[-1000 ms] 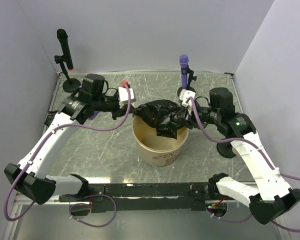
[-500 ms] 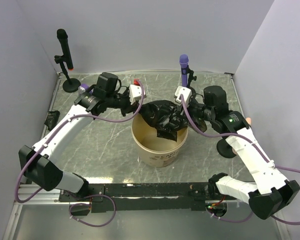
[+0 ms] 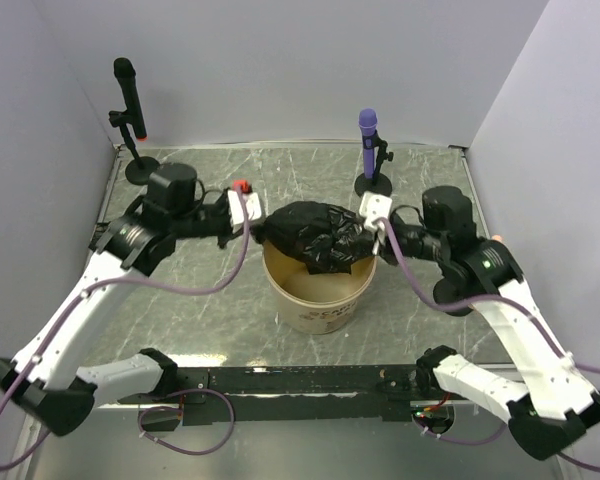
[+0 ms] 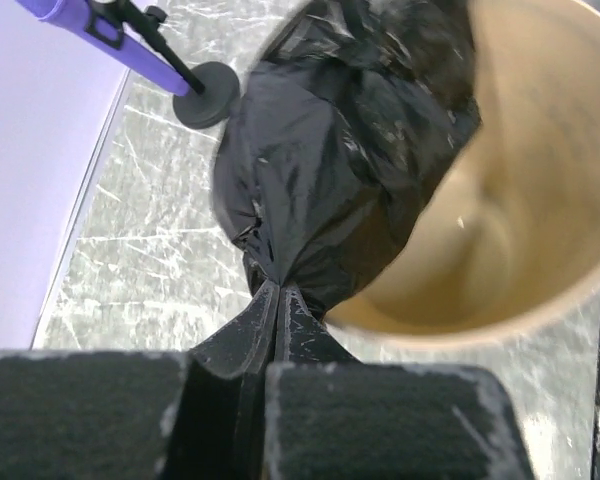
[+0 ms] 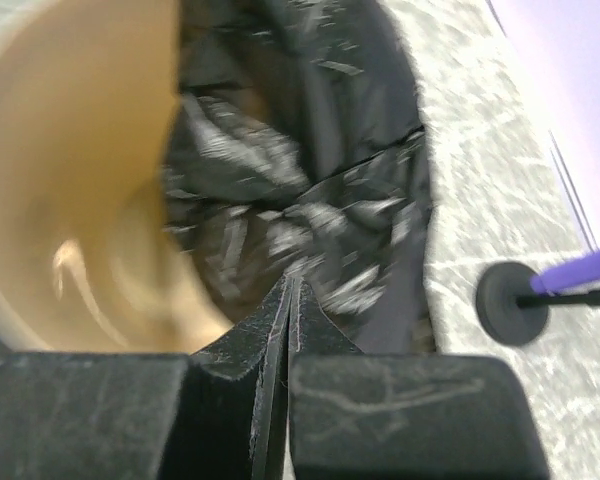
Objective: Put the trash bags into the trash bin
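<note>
The left gripper (image 3: 263,231) has its jaws pressed flat together with no gap, and they pinch a gathered tail of the black trash bag (image 3: 315,238). In the left wrist view the film narrows to a point exactly at the fingertips of that gripper (image 4: 278,296). Ahead of the tips the trash bag (image 4: 340,170) swells into a glossy, crinkled bundle. Beyond and to the right of those jaws sits the tan trash bin (image 4: 540,190). The bag drapes over its near rim and hangs partly into the pale inside.

The right gripper (image 3: 366,240) comes in from the opposite side, its jaws also closed to a thin slit. In the right wrist view the tips of this gripper (image 5: 290,287) are in front of the film of the trash bag (image 5: 300,170), which spreads wide behind them. To the left of these jaws the trash bin (image 5: 70,160) shows its beige inner wall, with the bag lying against the rim and spilling inward.

From above, the bag spans between the two sets of jaws across the far half of the trash bin (image 3: 283,290). Its near half gapes open, and the bin stands upright on the marbled table (image 3: 200,300).

A purple microphone (image 3: 367,127) on a round black stand base (image 3: 374,186) stands beyond the right jaws. A black microphone (image 3: 126,88) stands well apart, past the left arm.
</note>
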You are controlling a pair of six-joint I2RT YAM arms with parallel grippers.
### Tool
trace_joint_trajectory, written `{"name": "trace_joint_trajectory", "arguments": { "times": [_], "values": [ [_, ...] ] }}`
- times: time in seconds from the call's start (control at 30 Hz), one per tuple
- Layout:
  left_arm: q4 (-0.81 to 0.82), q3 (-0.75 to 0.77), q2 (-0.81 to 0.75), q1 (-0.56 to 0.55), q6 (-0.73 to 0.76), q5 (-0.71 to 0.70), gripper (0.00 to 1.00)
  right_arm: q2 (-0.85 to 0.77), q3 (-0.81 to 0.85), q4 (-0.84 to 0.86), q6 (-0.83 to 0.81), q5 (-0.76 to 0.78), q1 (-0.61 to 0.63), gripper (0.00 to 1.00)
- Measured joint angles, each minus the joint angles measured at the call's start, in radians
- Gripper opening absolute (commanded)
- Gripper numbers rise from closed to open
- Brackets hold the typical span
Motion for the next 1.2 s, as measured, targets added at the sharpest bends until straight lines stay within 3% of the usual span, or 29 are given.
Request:
{"name": "trace_joint_trajectory", "arguments": {
  "times": [0.17, 0.2, 0.27, 0.3, 0.43, 0.67, 0.7, 0.8, 0.83, 0.9, 1.1, 1.2],
  "values": [
    [-0.080, -0.100, -0.107, -0.023, 0.082, -0.005, 0.01, -0.097, -0.036, -0.085, -0.002, -0.057, 0.053, 0.00],
    [-0.089, -0.119, -0.122, -0.034, 0.100, -0.012, 0.01, -0.109, -0.052, -0.098, 0.006, -0.068, 0.062, 0.05],
    [-0.083, -0.159, -0.154, -0.058, 0.128, -0.031, 0.01, -0.123, -0.074, -0.123, 0.027, -0.081, 0.071, 0.32],
    [-0.072, -0.189, -0.184, -0.072, 0.148, -0.045, 0.01, -0.123, -0.075, -0.130, 0.043, -0.080, 0.072, 0.41],
    [-0.020, -0.270, -0.309, -0.121, 0.228, -0.081, 0.01, -0.065, -0.017, -0.101, 0.087, -0.053, 0.072, 0.58],
    [0.013, -0.280, -0.350, -0.169, 0.322, -0.091, 0.01, 0.151, 0.146, 0.006, 0.070, -0.050, 0.077, 0.64],
    [0.016, -0.280, -0.347, -0.171, 0.327, -0.094, 0.01, 0.178, 0.146, 0.011, 0.063, -0.049, 0.079, 0.61],
    [0.032, -0.280, -0.338, -0.176, 0.338, -0.108, 0.01, 0.240, 0.140, 0.014, 0.039, -0.040, 0.090, 0.39],
    [0.040, -0.280, -0.341, -0.177, 0.340, -0.111, 0.01, 0.258, 0.139, 0.013, 0.033, -0.037, 0.097, 0.30],
    [0.053, -0.282, -0.352, -0.179, 0.342, -0.118, 0.01, 0.271, 0.140, 0.011, 0.015, -0.037, 0.105, 0.02],
    [0.074, -0.316, -0.394, -0.180, 0.319, -0.139, 0.01, 0.233, 0.130, -0.042, -0.021, -0.044, 0.127, 0.00],
    [0.068, -0.343, -0.415, -0.181, 0.301, -0.147, 0.01, 0.125, 0.048, -0.037, -0.049, -0.017, 0.171, 0.00]
  ]
}}
